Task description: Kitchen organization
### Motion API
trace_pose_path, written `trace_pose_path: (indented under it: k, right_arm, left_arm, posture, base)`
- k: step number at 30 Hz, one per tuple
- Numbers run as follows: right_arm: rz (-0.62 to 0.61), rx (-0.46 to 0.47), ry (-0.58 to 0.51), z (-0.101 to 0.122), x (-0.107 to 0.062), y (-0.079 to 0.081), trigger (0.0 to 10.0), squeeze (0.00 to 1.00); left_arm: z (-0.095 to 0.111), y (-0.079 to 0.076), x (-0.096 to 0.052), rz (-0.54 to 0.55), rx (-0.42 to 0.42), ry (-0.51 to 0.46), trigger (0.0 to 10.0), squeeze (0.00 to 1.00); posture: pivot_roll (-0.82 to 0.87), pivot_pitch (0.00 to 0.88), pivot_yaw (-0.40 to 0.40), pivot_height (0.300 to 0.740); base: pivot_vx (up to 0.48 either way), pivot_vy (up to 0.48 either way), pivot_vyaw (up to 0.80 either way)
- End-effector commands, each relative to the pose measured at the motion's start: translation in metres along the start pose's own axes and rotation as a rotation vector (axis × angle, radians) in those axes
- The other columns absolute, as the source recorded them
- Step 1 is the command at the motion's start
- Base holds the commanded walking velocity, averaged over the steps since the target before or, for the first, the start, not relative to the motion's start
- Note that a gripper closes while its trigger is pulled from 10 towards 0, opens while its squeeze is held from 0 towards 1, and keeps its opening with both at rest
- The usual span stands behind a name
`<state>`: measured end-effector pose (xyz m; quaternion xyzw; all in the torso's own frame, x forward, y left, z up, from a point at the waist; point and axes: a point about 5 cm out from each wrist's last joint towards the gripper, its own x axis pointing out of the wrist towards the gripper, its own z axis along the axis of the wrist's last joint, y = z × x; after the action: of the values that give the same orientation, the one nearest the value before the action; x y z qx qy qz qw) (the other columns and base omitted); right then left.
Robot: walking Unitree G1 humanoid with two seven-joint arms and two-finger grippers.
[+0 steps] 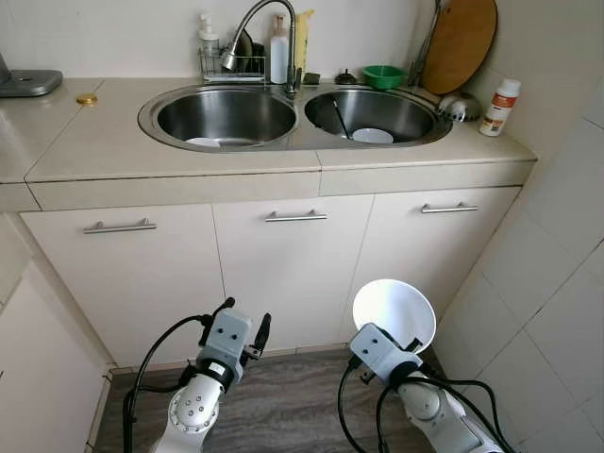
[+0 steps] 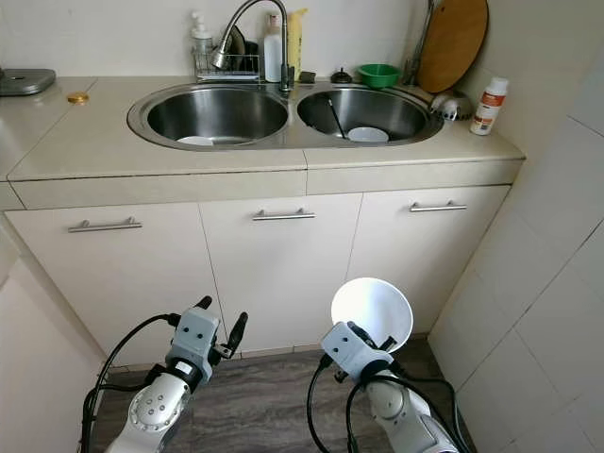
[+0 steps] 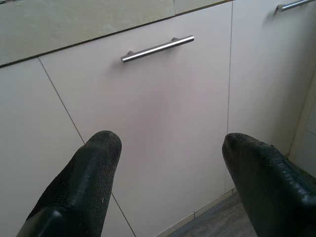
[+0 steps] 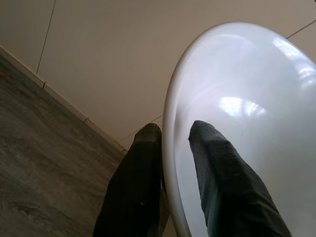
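Right gripper [image 1: 408,351] pinches the white bowl [image 1: 394,312] by its rim; left gripper [image 1: 243,326] gapes empty; lift the bowl level over the table [image 1: 113,142] edge

The two head cameras looked forward and down from above the counter [image 1: 113,142], taking in the double sink [image 1: 293,118], the cabinet doors [image 1: 293,274] and the floor [image 1: 283,406]; both shared nearly the same scene, slightly offset; the left wrist camera faced a cabinet handle [image 3: 158,48] up close; the right wrist camera sat hard against a white bowl [image 4: 247,113].
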<state>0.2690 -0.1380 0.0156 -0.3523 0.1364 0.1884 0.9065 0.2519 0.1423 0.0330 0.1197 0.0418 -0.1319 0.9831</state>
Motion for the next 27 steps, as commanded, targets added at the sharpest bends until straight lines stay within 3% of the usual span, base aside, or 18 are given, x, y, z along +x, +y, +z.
trace_pose_path:
  k: [1,16,21,23,27]
  right_arm:
    - [-0.035,0.007,-0.019,0.004,0.002,-0.006,10.0,0.0]
    - [-0.135,0.027,-0.107,0.014,0.002,-0.018,10.0,0.0]
    - [-0.228,0.014,-0.198,0.027,0.0,-0.03,10.0,0.0]
    - [-0.317,0.001,-0.323,0.046,-0.004,-0.044,10.0,0.0]
    - [-0.372,-0.013,-0.412,0.059,-0.007,-0.053,10.0,0.0]
  left_arm:
    - [0.002,-0.001,0.002,-0.005,0.008,-0.008,10.0,0.0]
    - [0.004,0.001,0.002,0.004,0.017,-0.023,10.0,0.0]
    - [0.009,0.001,0.001,0.016,0.058,-0.059,10.0,0.0]
    - [0.017,0.006,0.002,0.046,0.074,-0.105,10.0,0.0]
    - [0.03,0.009,0.005,0.067,0.077,-0.165,10.0,0.0]
  posture:
    - [0.08,0.0,-0.044,0.74]
    - [0.08,0.0,-0.045,0.74]
    - [0.08,0.0,-0.046,0.74]
    - [0.08,0.0,-0.045,0.74]
    - [0.07,0.0,-0.045,0.74]
  base:
    - [0.0,0.0,0.0]
    - [0.0,0.0,0.0]
    - [0.0,0.0,0.0]
    - [0.276,0.0,0.0]
    - [0.278,0.0,0.0]
